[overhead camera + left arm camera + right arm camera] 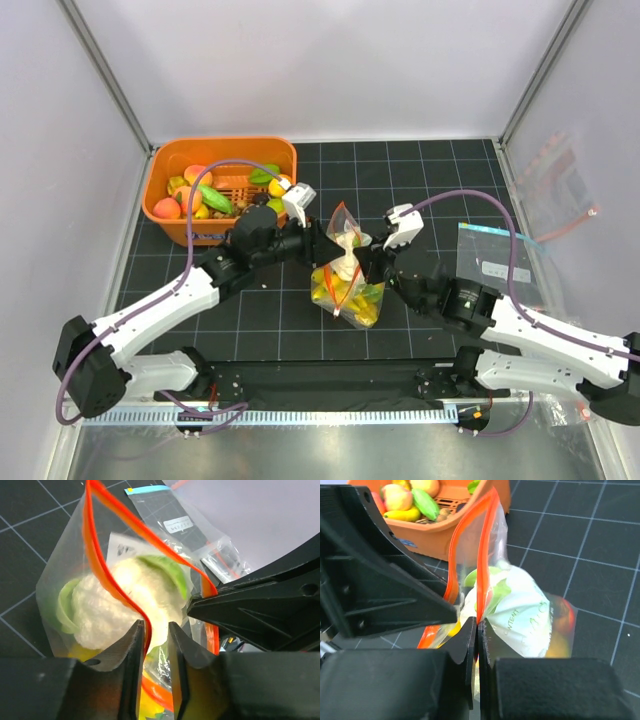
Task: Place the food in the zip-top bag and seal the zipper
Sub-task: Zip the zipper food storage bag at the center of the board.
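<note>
The bag point(350, 290) stands at the middle of the bench point(440, 170), stuffed with food, with the cauliflower point(92, 617) on top just under the mouth. The mouth is not sealed. The two lips of the zipper point(88, 520) bow apart and meet only at the 6 o'clock end and the free corner, which sticks up toward 12 o'clock in the top view.

The left jaws reach in from the bag's 10 o'clock on the left arm point(170, 305). They stand a little parted with the near lip running through the gap, and look released rather than pinching. The right jaws come in from 2 o'clock on the right arm point(540, 330) and are clenched on the other lip. The two sets of tips sit almost nose to nose near the middle of the strip, so neither arm is clearly nearer.

From both jaws the zipper's long axis rises toward that free corner, at about 11 o'clock in the left wrist view and 12 o'clock in the right. As I judge it, sealing calls for both lips in one pinch, then a slide along that axis. Open room lies at 12 o'clock. The basket point(225, 144) with more food point(215, 195) sits at 10 o'clock and a flat bag point(495, 262) at 3 o'clock, both apart from the bag.
</note>
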